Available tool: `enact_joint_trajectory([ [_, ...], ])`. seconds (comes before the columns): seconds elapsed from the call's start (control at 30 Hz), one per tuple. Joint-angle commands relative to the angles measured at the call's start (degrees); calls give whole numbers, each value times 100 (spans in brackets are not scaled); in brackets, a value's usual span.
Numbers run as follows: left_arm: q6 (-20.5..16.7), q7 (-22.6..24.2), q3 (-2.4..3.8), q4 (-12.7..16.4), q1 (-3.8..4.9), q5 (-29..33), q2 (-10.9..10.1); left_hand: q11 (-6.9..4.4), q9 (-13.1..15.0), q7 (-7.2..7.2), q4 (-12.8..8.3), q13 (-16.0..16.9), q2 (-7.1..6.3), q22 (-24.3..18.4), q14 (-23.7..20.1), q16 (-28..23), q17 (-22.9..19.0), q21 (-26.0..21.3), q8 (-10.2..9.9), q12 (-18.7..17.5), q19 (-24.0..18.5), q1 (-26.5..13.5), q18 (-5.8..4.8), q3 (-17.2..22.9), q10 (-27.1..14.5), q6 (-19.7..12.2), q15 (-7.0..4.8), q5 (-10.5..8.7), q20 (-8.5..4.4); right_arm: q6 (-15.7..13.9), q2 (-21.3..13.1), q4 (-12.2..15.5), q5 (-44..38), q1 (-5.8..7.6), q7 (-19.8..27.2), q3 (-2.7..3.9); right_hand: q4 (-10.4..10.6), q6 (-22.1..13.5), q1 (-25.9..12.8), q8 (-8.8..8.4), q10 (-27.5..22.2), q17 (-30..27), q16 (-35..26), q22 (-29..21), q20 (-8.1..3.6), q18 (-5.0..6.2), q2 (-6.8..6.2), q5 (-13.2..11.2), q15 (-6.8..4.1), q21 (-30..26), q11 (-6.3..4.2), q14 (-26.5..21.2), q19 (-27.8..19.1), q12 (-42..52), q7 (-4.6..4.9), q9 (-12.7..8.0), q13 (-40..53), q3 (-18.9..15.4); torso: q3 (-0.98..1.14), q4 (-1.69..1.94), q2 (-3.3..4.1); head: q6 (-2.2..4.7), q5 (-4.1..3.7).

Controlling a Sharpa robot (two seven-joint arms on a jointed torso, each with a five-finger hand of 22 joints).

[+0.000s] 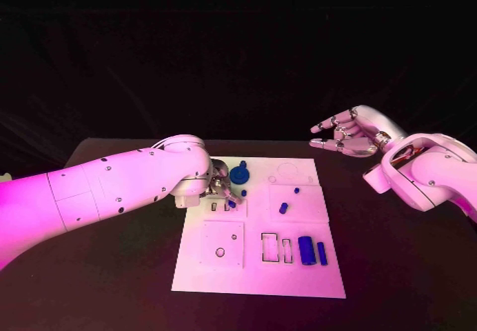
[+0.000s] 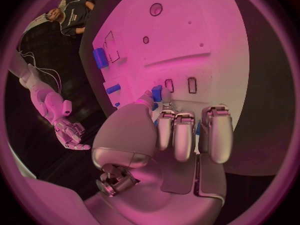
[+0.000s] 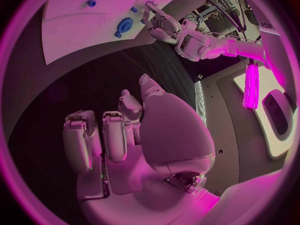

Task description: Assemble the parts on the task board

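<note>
The black counter (image 1: 398, 262) carried the white task board (image 1: 260, 276) in its middle. The left arm (image 1: 99, 193) reached over the board's far-left corner, and the left hand (image 1: 214, 185) was low over the board's upper left part. In the left wrist view its fingers (image 2: 187, 135) were curled downward close together, with a small blue part (image 2: 156, 92) just beyond the fingertips; I could not tell if the hand held this part or only touched it. The right hand (image 1: 348, 134) was raised off the board, beyond its far right corner, with the fingers apart and nothing inside them; the right wrist view showed the same loose hand (image 3: 125, 135) over the dark counter.

A round blue part (image 1: 240, 174) lay just beside the left hand. Two small blue parts (image 1: 285, 207) lay further toward the board's centre. Two long blue parts (image 1: 307, 250) stood well apart from both hands, at the board's near right side.
</note>
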Motion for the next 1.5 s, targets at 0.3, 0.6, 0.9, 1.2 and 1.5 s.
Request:
enact_joint_trajectory([
  [0.3,-256,-660,-5,43,-13,266,-46,73,333,59,-586,579,-990,800,591,17,1510,-17,3,-103,344,-536,-31,3036,-11,1,53,226,34,207,29,-35,-79,-1,-85,-1,-5,-44,47,-11,-37,857,-24,1506,45,-39,4,37,53,13,-1,446,600,-24,1,-8,-7,-45,3,-1,-2,-34,9],
  [0.6,-791,-476,7,402,-22,291,-325,58,475,70,-775,572,-1054,852,591,17,1510,7,77,-111,360,-787,-41,3415,1,-4,55,204,38,257,57,-73,-105,-2,-122,-6,-2,-45,42,-10,-41,849,-30,1506,45,-39,0,41,53,13,0,444,600,-34,1,-9,-14,-53,9,16,-3,-27,-10],
  [0.9,-1084,-446,10,684,-127,-70,-537,53,501,64,-820,579,-1089,891,591,17,1510,27,94,-103,374,-818,-49,3445,11,2,54,192,37,272,40,-78,-119,-4,-141,-8,8,-46,26,-9,-44,842,-36,1506,46,-39,-3,39,55,13,2,442,600,-39,3,-9,-19,-73,15,48,-14,-39,7],
  [1.2,-1278,-525,8,871,-240,-554,-606,51,513,59,-836,590,-1111,925,591,17,1510,45,108,-91,386,-847,-56,3449,23,17,51,184,36,288,35,-80,-123,-4,-136,-9,16,-46,16,-8,-48,837,-40,1506,46,-39,-2,38,56,13,3,441,600,-51,3,-10,-27,-83,16,69,-22,-55,2],
  [1.5,-1104,-659,6,904,-314,-779,-575,44,531,50,-835,595,-1115,948,591,17,1510,57,126,-85,394,-911,-60,3439,33,44,47,133,33,298,45,-81,-124,-4,-123,-9,16,-46,16,-8,-48,837,-40,1506,46,-39,-2,38,56,13,3,441,600,-51,3,-10,-27,-83,16,63,-14,-65,8],
])
